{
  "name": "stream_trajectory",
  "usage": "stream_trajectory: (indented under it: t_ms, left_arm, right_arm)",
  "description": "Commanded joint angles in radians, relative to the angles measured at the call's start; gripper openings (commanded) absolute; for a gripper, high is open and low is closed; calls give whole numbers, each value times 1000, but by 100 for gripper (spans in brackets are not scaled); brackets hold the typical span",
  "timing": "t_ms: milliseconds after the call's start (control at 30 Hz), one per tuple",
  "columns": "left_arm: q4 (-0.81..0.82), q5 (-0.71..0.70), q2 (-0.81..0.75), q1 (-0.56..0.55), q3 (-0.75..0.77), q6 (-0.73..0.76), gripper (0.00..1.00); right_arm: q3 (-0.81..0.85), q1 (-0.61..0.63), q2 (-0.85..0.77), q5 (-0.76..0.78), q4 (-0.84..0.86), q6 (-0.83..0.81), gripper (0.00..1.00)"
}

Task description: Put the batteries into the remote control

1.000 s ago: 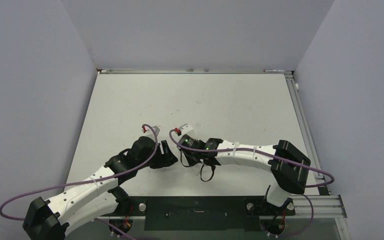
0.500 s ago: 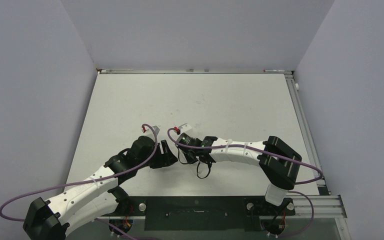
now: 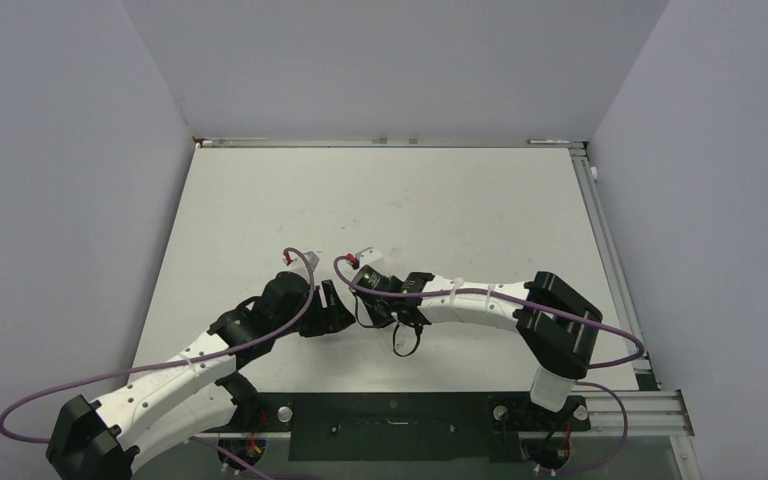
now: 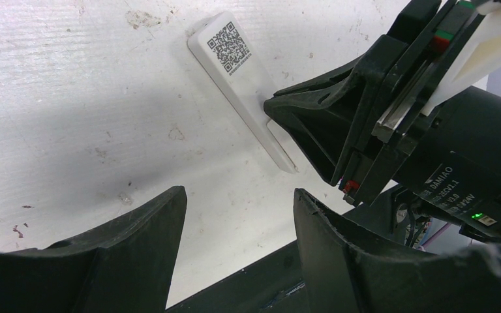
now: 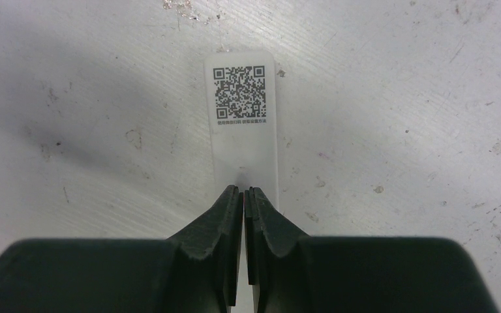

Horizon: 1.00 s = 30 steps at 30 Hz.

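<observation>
The remote control (image 5: 244,124) lies flat on the white table, a slim white bar with a QR code facing up; the left wrist view shows it too (image 4: 238,68). My right gripper (image 5: 244,190) is shut, with nothing between its jaws, and its tips sit on the bar's near end. From the left wrist that right gripper (image 4: 269,116) comes down onto the bar from the right. My left gripper (image 4: 238,192) is open just short of the bar and holds nothing. From above, both grippers meet mid-table (image 3: 345,300) and hide the bar. The batteries are out of view.
A black mounting plate (image 3: 390,425) runs along the table's near edge between the arm bases. Purple cables (image 3: 160,368) loop off both arms. An aluminium rail (image 3: 600,230) borders the table's right side. Grey walls close in the left, back and right.
The right gripper's jaws have closed the last bit. The right arm's elbow has shifted left. The left arm has not moved.
</observation>
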Motion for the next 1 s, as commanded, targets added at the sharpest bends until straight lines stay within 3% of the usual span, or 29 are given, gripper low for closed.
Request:
stream_trajectory:
  t_ms: [0, 967]
  left_arm:
    - [6, 9, -14, 8, 18, 19, 58]
    - [8, 12, -15, 12, 15, 15, 58]
  right_arm:
    - [7, -4, -3, 2, 30, -1, 9]
    - [-20, 6, -21, -7, 31, 2, 9]
